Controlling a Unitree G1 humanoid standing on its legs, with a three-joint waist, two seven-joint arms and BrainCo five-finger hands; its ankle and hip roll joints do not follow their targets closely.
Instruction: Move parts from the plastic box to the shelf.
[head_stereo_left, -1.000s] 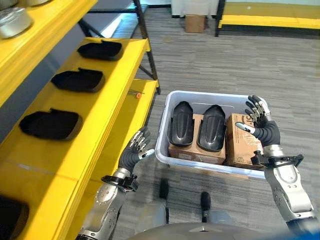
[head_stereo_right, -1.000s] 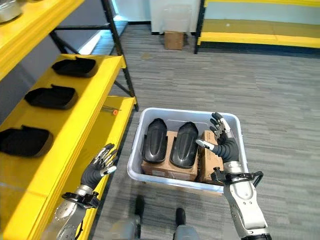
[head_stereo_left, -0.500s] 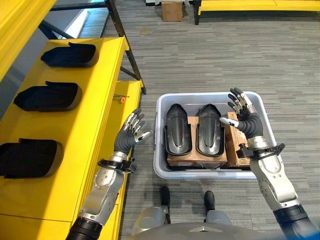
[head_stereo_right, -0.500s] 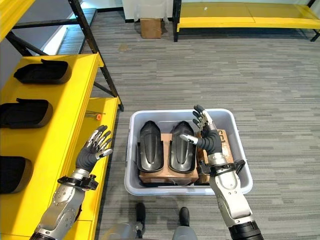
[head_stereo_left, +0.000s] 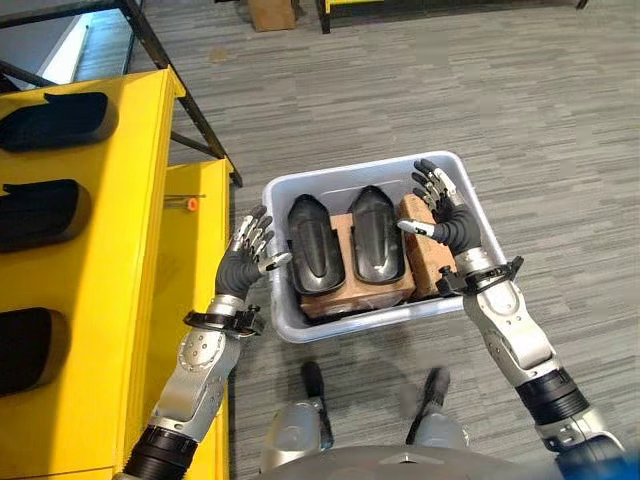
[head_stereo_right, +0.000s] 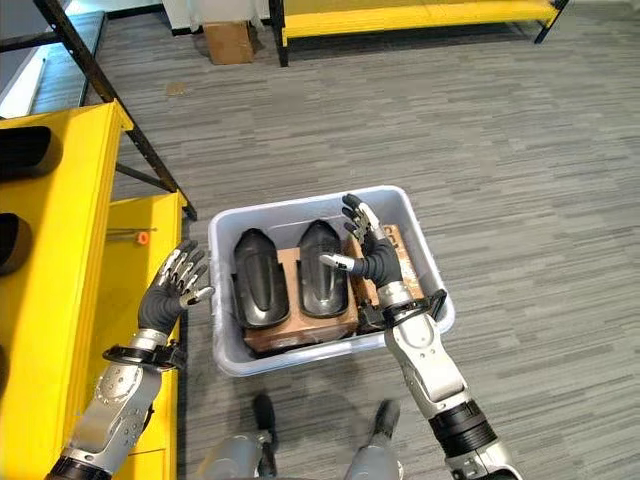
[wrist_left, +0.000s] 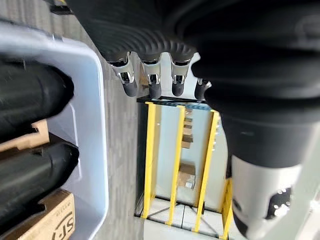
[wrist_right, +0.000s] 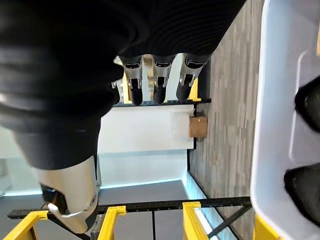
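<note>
Pale grey plastic box (head_stereo_left: 300, 325) on the floor, between our two hands: left hand (head_stereo_left: 243, 262) just outside its wall, right hand (head_stereo_left: 445, 222) over its far-right corner, fingers of both spread and holding nothing. Two black parts (head_stereo_left: 345, 243) lie inside on cardboard boxes (head_stereo_left: 355, 288); to the left, the yellow shelf (head_stereo_left: 90, 300) carries more parts (head_stereo_left: 55, 120)

i can't see under the two black parts (head_stereo_left: 345, 240); shelf (head_stereo_left: 90, 300) parts (head_stereo_left: 40, 212) run off the frame edge.

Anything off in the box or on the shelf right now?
Nothing stands out. Two black parts lie side by side on cardboard boxes in the plastic box; left robot hand and right robot hand open, holding nothing.
</note>
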